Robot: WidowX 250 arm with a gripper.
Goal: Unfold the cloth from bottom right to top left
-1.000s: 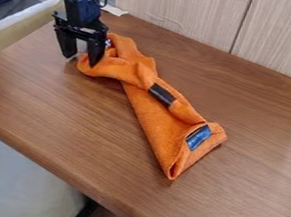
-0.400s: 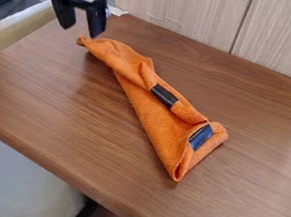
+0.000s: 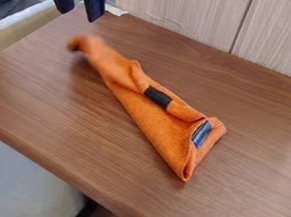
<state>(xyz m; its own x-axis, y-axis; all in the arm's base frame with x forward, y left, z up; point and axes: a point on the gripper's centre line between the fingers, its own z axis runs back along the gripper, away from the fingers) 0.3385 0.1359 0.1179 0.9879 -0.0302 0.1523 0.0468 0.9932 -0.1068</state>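
Brown wood-grain tabletop (image 3: 244,194), pale wood-grain wall panels (image 3: 175,8) behind. Long, bunched orange fabric cloth (image 3: 150,118) lies diagonally mid-table, upper-left end blurred. Black two-finger gripper (image 3: 77,15) above table's far-left corner, jaws apart, gripping nothing. Grey floor area lower left.

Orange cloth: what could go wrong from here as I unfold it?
The gripper hangs open, apart from the cloth, so closing it there would probably grab nothing.
The cloth is bunched long and narrow, with folds at its lower right end; pulling its upper left end might drag the bundle across the table without opening it.
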